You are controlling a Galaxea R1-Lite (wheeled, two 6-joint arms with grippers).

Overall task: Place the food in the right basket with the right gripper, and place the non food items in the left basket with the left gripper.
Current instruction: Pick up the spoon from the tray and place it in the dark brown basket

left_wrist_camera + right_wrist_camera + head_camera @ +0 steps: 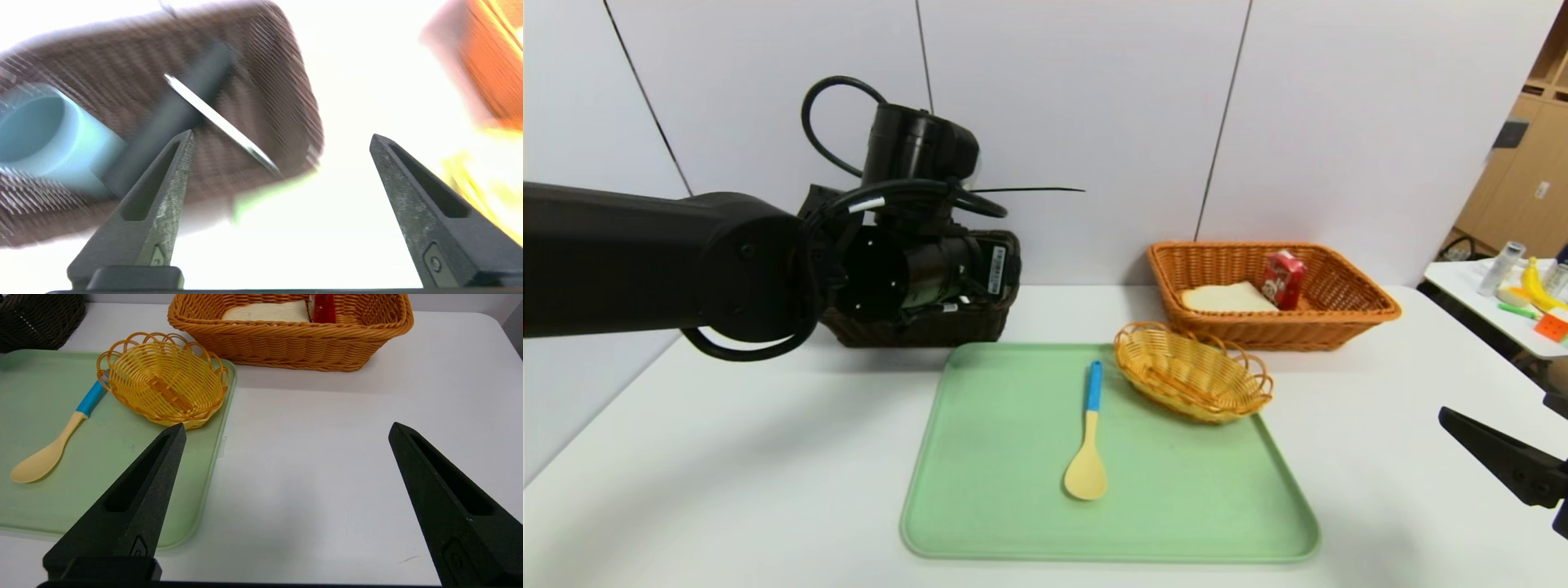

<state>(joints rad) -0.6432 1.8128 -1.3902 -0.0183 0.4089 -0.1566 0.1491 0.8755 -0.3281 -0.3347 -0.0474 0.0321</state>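
The left basket [94, 73], dark brown wicker, holds a grey-blue cup [36, 126], a black oblong case [179, 110] and a white pen [216, 118]. My left gripper [281, 134] hangs open and empty just above the basket's near edge. In the head view its arm [907, 269] covers most of that basket [980, 327]. The right basket [1339, 314], orange-tan, holds the bread slice [1227, 297] and the red drink carton [1282, 279]. A yellow spoon with a blue handle [1089, 441] lies on the green tray. My right gripper [287, 426] stands open and empty over bare table at the right.
The green tray [1013, 506] lies at the table's middle. A small oval yellow basket [1192, 371] sits on its far right corner, beside the spoon's handle. A side table [1470, 286] with a banana and small items stands at the far right.
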